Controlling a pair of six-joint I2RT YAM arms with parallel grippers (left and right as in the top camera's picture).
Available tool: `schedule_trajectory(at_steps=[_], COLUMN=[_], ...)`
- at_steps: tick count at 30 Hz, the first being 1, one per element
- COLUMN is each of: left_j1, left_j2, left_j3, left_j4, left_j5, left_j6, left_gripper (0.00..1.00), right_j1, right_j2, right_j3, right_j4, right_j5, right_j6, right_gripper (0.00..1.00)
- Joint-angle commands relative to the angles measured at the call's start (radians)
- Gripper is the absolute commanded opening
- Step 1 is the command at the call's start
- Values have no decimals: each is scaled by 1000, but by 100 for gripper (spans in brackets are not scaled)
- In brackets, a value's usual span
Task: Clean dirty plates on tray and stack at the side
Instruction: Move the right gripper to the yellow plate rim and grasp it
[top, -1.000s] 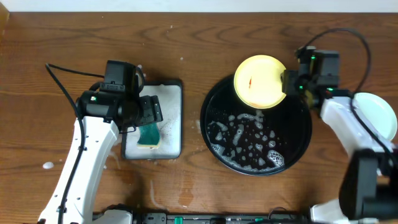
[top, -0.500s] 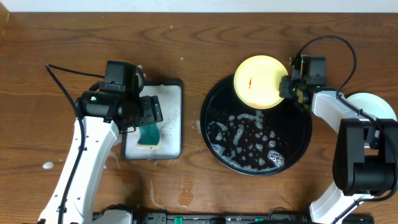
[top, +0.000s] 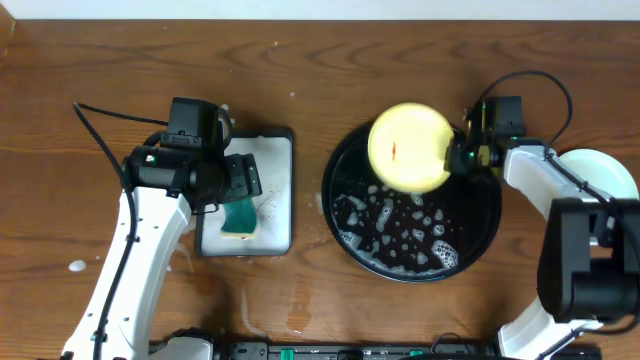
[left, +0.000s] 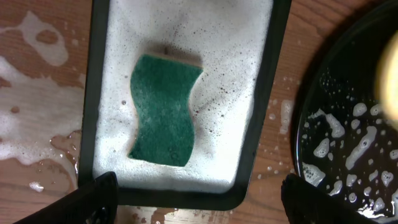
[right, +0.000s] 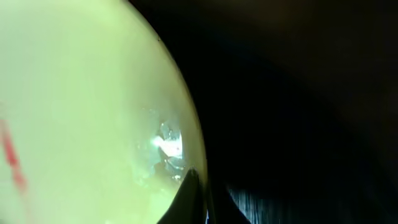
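Observation:
A yellow plate (top: 408, 147) with a small red smear hangs tilted over the far part of the black tray (top: 331, 203). My right gripper (top: 456, 156) is shut on the plate's right rim. In the right wrist view the yellow plate (right: 81, 112) fills the left half, and the right gripper (right: 199, 186) pinches its edge. A pale plate (top: 606, 180) lies on the table to the right of the tray, partly behind the right arm. My left gripper (top: 240, 178) hovers open over the rectangular tray, and in its own view the left gripper (left: 199, 199) holds nothing.
A green sponge (left: 165, 109) lies in white foam in the small rectangular dark tray (left: 249, 74) left of the big tray. Soap suds dot the black tray's floor (top: 400, 235). Foam and water spots lie on the wood (left: 37, 118) around the small tray.
My right gripper has shut on the yellow plate's rim, and the plate has tilted and shifted slightly toward the tray's middle. The left arm has not moved.

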Motion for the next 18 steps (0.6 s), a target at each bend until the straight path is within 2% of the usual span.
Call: schedule_trajectory(at_steps=[1,7,9,12,13,15,18], left_j1=[3,3,3,3,3,3,3], left_j2=[0,0,0,0,0,0,1], left_j3=[12,12,12,12,12,12,10], left_j4=[-5,-5,-5,-5,-5,-10,-9], left_j5=[2,2,2,8,20,48,37], left_j6=[10,10,10,8,8,9,10], left_gripper=[84,84,84,84,84,84,84], right_j1=[5,13,17,29,31,31,31], right_j2=[-100,-200,-195,-194,-194,-194,-212], right_j3=[-18,-18,-23,-53,-61,-68,-63], right_j4=[-140,-483,-543,-548,-542,-525,-497], right_j5=[4,-2,-2,-2,-2,-2,-5], right_j6=[5,24,66,115,132,146,111], right_gripper=[1,1,1,1,4,25,33])
